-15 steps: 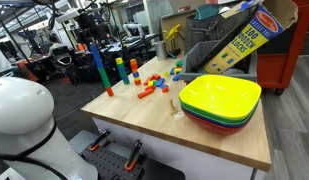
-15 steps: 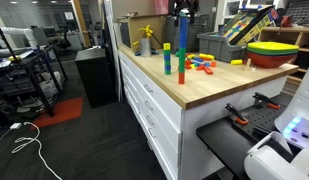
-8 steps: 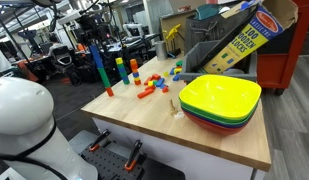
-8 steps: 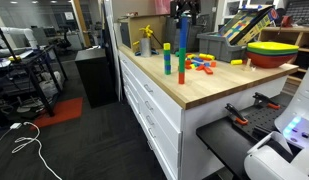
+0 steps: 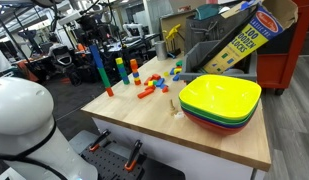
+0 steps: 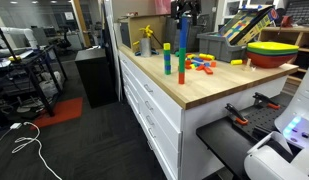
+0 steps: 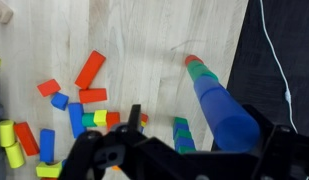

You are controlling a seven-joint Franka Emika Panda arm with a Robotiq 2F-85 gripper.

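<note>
A tall, slender tower of smooth blocks, blue with green bands on a red base, stands upright near the drawer-side edge of the pale, fine-grained wooden desk. The black end effector hangs above it with its jaws spread wide, holding nothing. Loose red, blue and yellow blocks lie beside the tower. Glossy stacked bowls sit near a corner.

an exterior view sits beside the robot's white base, looking down across the light wooden surface. an exterior view stands low in the aisle, farther off, facing the white drawers. the wrist view looks straight down, close. all three share the tall blue block tower.
</note>
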